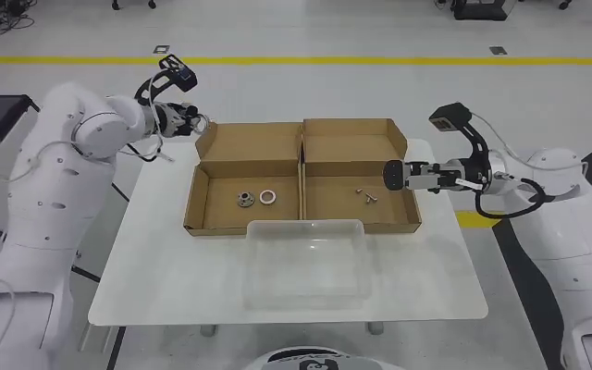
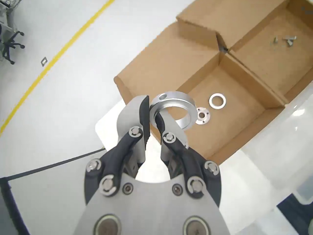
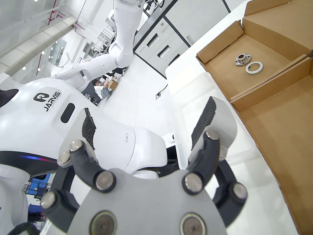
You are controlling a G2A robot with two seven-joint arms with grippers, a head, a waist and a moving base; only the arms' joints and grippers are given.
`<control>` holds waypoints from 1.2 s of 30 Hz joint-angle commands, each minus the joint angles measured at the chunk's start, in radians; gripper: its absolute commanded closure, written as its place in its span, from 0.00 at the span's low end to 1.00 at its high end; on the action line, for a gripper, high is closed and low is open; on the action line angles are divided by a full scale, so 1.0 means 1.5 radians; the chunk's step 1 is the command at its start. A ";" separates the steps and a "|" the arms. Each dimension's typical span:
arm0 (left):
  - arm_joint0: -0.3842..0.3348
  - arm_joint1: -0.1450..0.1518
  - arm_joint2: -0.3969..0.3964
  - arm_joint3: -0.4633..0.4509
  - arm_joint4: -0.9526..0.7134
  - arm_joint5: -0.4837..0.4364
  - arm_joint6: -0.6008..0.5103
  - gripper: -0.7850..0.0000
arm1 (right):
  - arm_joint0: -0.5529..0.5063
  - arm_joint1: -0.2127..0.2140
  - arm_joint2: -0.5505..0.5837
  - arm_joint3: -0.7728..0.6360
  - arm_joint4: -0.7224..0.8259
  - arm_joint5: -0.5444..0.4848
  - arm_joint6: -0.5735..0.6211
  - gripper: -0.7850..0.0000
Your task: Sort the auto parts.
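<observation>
Left pincer (image 2: pixel 151 113) clenched on threaded metal collar (image 2: pixel 179 108), near far corner of left cardboard box (image 2: pixel 220 135). Best: carry inward, lower beside flange (image 2: pixel 202 115) and washer (image 2: pixel 217 100), release low. Right pincer (image 3: pixel 149 108) released, beside right box (image 3: pixel 281 128).

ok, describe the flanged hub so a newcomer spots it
On the white table, take the left cardboard box, not the right box with the screws. Of the two parts on its floor, the flanged hub has a raised collar and small flange holes, unlike the flat plain ring beside it.
</observation>
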 commanded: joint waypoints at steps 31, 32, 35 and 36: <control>-0.134 -0.050 0.357 0.202 -0.013 -0.140 0.018 1.00 | 0.000 0.000 0.000 0.000 0.000 0.000 0.000 0.00; -0.134 -0.051 0.360 0.208 -0.013 -0.142 0.020 1.00 | 0.000 0.000 0.000 0.000 0.000 0.000 0.000 0.00; -0.137 -0.058 0.368 0.225 -0.011 -0.140 0.023 1.00 | 0.000 0.000 0.000 0.000 0.000 0.000 0.000 0.00; -0.138 -0.060 0.369 0.228 -0.014 -0.133 0.026 1.00 | 0.000 0.000 0.000 0.000 0.000 0.000 0.000 0.00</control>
